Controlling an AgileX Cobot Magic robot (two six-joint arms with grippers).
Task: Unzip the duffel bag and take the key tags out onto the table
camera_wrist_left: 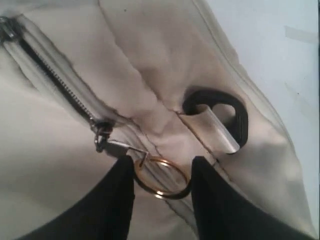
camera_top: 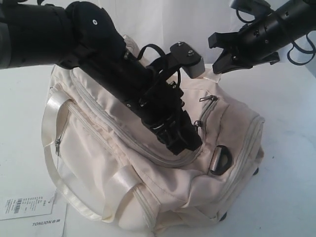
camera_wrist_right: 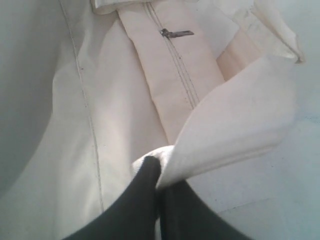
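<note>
- A white paper price tag (camera_top: pixel 27 206) lay on the white worktop (camera_top: pixel 291 148) at the front left. It bore a barcode and the brand word "TONLION"; its smaller print was too fine to read.
- A shiny ribbon handle (camera_top: pixel 49 128) looped down the left side of the duffel bag (camera_top: pixel 113 163), beside a small side-pocket zip pull (camera_top: pixel 58 145).
- The cream duffel bag lay on its side across the middle of the worktop, zipped seams facing up.
- The left gripper (camera_top: pixel 185 145) reached down onto the top of the bag. In the left wrist view its fingers (camera_wrist_left: pixel 120 200) stood narrowly apart, one on each side of a gold metal ring (camera_wrist_left: pixel 172 195) hanging from the zip slider (camera_wrist_left: pixel 102 135). Dark zip teeth ran up to the slider.
- A black strap ring (camera_top: pixel 220 159) sat on the bag just to the right of that gripper.
- The right gripper (camera_top: pixel 215 54) hovered at the bag's far right edge. In the right wrist view its fingers (camera_wrist_right: pixel 147 175) were pressed together, pinching a fold of the bag's cream fabric.
</note>
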